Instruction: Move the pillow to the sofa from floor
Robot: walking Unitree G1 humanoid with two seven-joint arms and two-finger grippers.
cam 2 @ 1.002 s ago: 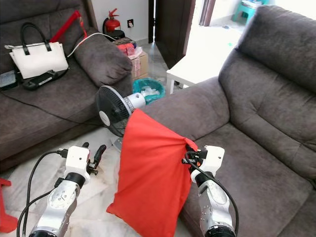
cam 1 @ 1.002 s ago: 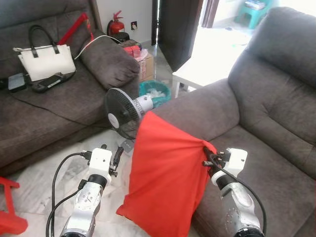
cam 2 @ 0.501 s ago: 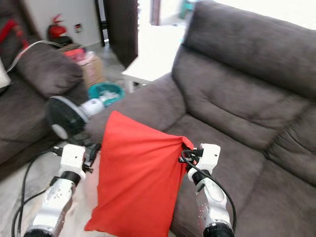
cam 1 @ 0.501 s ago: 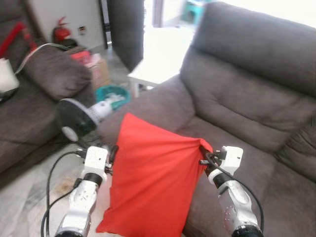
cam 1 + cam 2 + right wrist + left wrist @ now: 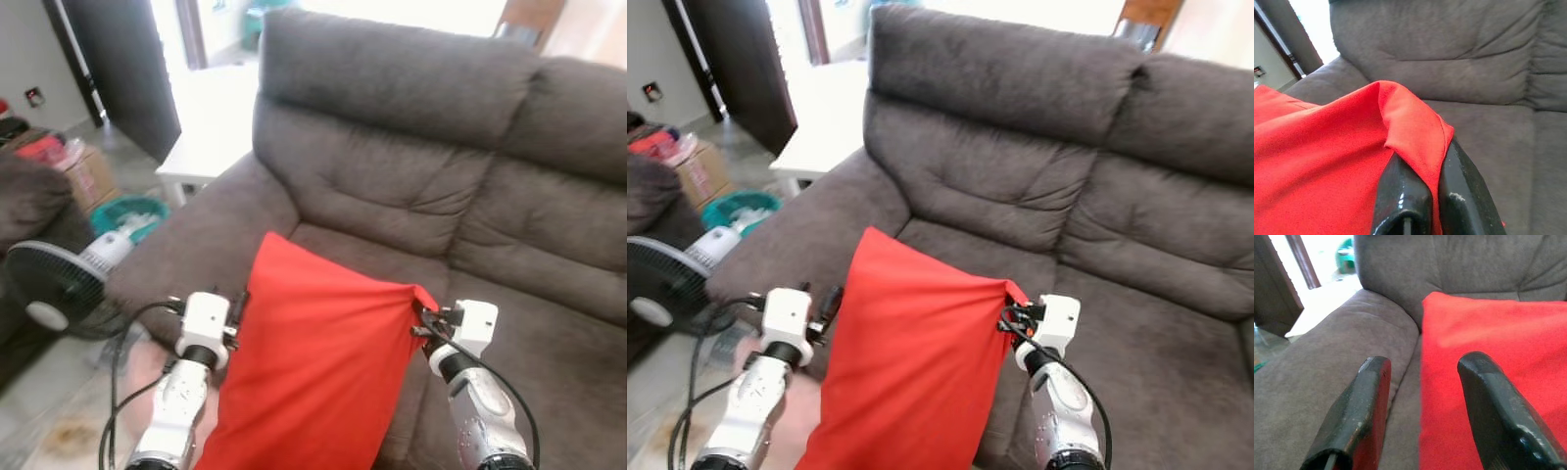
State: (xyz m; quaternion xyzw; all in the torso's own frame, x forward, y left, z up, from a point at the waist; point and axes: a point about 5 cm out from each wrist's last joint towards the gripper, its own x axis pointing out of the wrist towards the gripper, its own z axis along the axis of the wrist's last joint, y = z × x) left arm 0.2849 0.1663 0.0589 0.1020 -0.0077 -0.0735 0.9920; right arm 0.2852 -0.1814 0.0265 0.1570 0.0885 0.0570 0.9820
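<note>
A red pillow [image 5: 313, 362] hangs in front of me, held up by one corner. My right gripper [image 5: 423, 319] is shut on that corner [image 5: 1415, 142], over the front of the grey sofa's [image 5: 411, 166] seat. My left gripper [image 5: 1420, 382] stands open beside the pillow's left edge, its two fingers [image 5: 1359, 406] apart with nothing between them, close to the sofa's armrest [image 5: 196, 255]. The pillow's lower part drops below the edge of the head views.
A standing fan [image 5: 49, 289] is on the floor to my left, beside a teal bin [image 5: 127, 211] and a cardboard box [image 5: 83, 171]. A white low table [image 5: 201, 147] stands past the armrest. A second sofa's arm [image 5: 24, 201] is at far left.
The camera has swung right: the bag on the first sofa has left the view and the grey sofa now faces me. The pillow stays gripped by the right gripper.
</note>
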